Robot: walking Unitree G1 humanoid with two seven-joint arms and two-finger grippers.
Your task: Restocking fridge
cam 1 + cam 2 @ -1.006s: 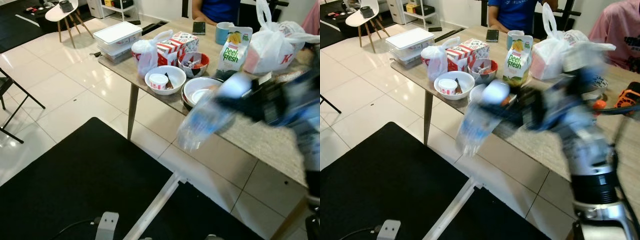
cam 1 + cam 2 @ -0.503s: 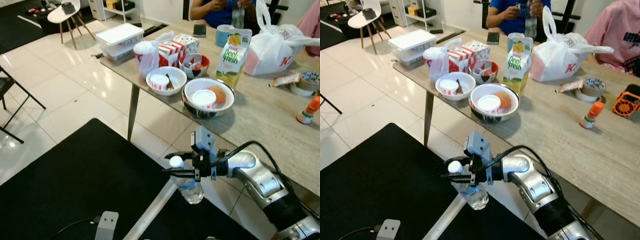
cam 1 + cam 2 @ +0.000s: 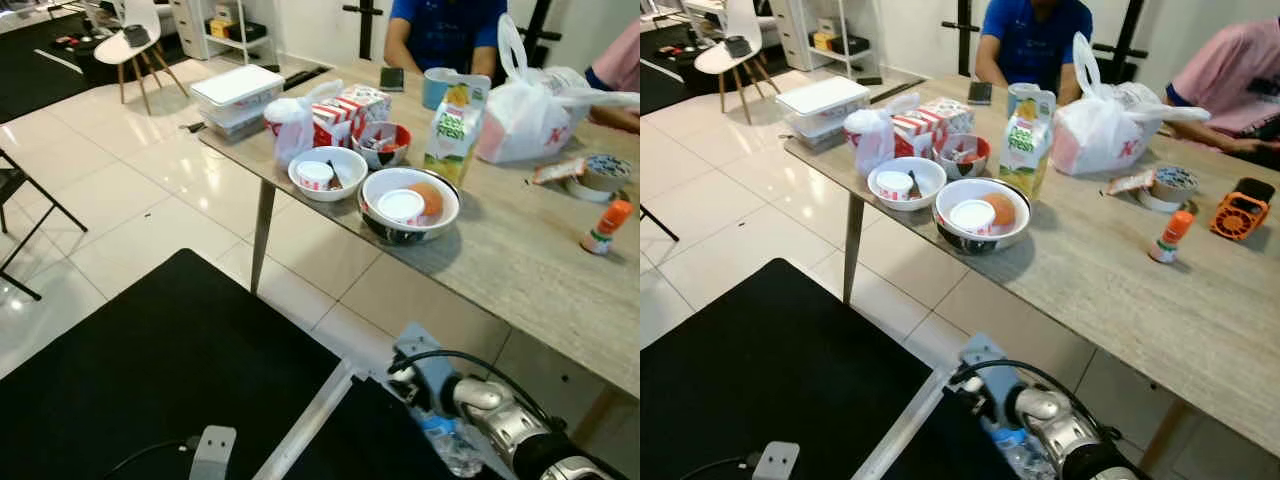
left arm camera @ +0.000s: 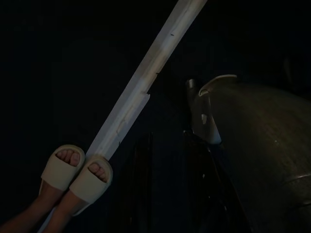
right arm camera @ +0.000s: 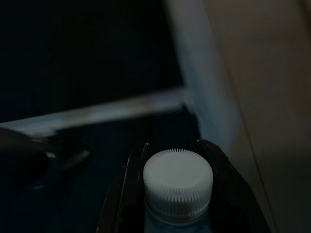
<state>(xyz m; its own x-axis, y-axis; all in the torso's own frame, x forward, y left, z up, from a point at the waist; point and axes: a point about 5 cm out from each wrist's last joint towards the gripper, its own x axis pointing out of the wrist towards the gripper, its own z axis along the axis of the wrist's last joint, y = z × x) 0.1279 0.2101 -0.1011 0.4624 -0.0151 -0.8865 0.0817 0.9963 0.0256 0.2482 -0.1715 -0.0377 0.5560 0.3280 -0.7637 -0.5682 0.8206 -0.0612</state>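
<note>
Right gripper (image 5: 177, 194): our fingers sit either side of the water bottle (image 3: 450, 445), clamped at the neck just under its white cap (image 5: 178, 178). Arm is low, below table edge, over the black mat (image 3: 150, 380).
Bottle: hangs from the neck, body down toward the floor, near the white floor strip (image 3: 310, 415). Label and lower half only partly visible in head views.
Left gripper (image 4: 165, 194): idle in the dark beside our body; can't tell if fingers are apart or together. A person's feet in pale slippers (image 4: 77, 174) are near the strip.
Risk 1: neck-only hold, so the bottle can swing or slip when we walk. Cause: smooth plastic, weight well below the grip.
Risk 2: bottle body may knock the table (image 3: 1160, 300) or its leg (image 3: 851, 245) as we turn. Cause: arm low and close to the edge.
Risk 3: we could trip or step near the person's feet. Cause: strip and cable on the mat, feet close by.
Risk 4: food bowls (image 3: 980, 215) and juice carton (image 3: 1028, 140) sit near the table edge; a wide swing could hit them.
Fridge: no sign of it yet, so we judge there's a walk ahead w/ bottle in hand.
</note>
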